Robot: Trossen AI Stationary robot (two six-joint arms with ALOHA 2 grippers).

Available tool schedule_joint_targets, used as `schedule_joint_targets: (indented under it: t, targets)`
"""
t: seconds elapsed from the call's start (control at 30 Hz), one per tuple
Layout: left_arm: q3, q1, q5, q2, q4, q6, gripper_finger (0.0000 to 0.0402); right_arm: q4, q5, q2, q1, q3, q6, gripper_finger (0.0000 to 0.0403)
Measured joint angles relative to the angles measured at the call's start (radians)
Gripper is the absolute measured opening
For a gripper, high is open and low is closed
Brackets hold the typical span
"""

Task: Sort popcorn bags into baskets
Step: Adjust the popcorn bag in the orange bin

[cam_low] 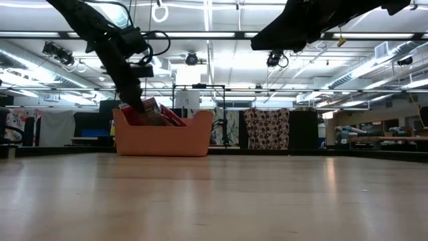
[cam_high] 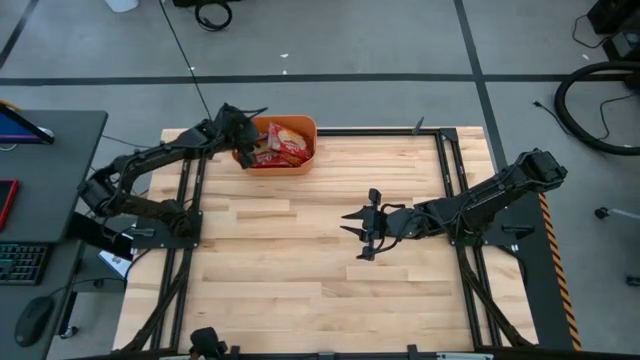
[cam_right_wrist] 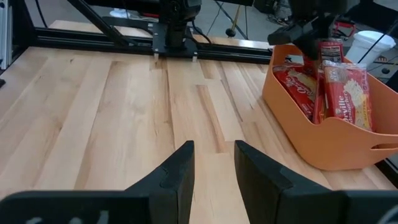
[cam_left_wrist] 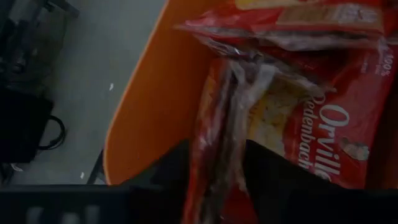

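Note:
The orange basket stands at the table's far edge, left of centre. Several red popcorn bags stand on edge or lean inside it. My left gripper reaches down into the basket's left end, shut on one popcorn bag. My right gripper is open and holds nothing. It hovers over the middle of the table, pointing toward the left edge. No bags show on the table top. My left gripper pinches a red popcorn bag between its two fingers, one on each flat face, near the bag's crinkled sealed edge. It comes from above, slanting down into the basket. The bag stands on edge among the others; its lower end is hidden.
Bare wooden table top spreads around my right gripper. Black frame rails run along the table's left, right and far sides. A side desk with a keyboard and mouse lies beyond the left edge.

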State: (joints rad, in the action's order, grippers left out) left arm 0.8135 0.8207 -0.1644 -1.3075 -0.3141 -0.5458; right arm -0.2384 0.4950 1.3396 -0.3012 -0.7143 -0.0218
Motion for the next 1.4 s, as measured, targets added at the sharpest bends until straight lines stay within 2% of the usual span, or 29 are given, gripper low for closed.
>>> schedule_joint_targets:
  t: [0.2, 0.3, 0.47, 0.6, 0.77, 0.83, 0.97, 1.03, 1.17, 1.4]
  targets:
    - [0.0, -0.002, -0.012, 0.001, 0.005, -0.023, 0.0023, 0.001, 0.0, 0.0, 0.0, 0.0, -0.001, 0.0118]
    - [0.0, -0.014, -0.048, 0.019, 0.004, -0.031, 0.0019, 0.004, 0.0, 0.0, 0.0, 0.0, -0.003, 0.0118]
    - [0.034, -0.041, -0.179, 0.073, -0.024, -0.093, 0.0019, 0.005, 0.0, 0.0, 0.0, 0.0, -0.004, 0.0118]
    - [0.095, -0.061, -0.202, 0.124, -0.022, -0.095, 0.0018, 0.0, 0.0, 0.0, 0.0, 0.0, -0.005, 0.0118]
    - [0.143, -0.114, -0.216, 0.145, 0.056, -0.137, 0.0018, 0.0, 0.0, 0.0, -0.002, 0.0, -0.015, 0.0118]
    - [0.144, -0.134, -0.174, 0.145, 0.076, -0.205, 0.0018, -0.001, 0.0, 0.0, -0.007, 0.0, -0.02, 0.0118]
    - [0.143, -0.161, 0.05, 0.117, 0.051, -0.399, 0.0018, 0.0, 0.0, 0.0, -0.026, 0.0, -0.021, 0.0118]
    - [0.143, -0.172, 0.113, 0.091, 0.045, -0.514, 0.0018, 0.0, 0.0, 0.0, -0.034, 0.0, -0.026, 0.0118]
    - [0.143, -0.164, 0.117, 0.039, 0.05, -0.72, 0.0015, 0.0, 0.0, 0.0, -0.049, 0.0, -0.029, 0.0118]
    - [0.142, -0.092, 0.157, -0.057, 0.073, -0.774, 0.0013, -0.008, 0.022, 0.0, -0.064, 0.0, -0.032, 0.0118]
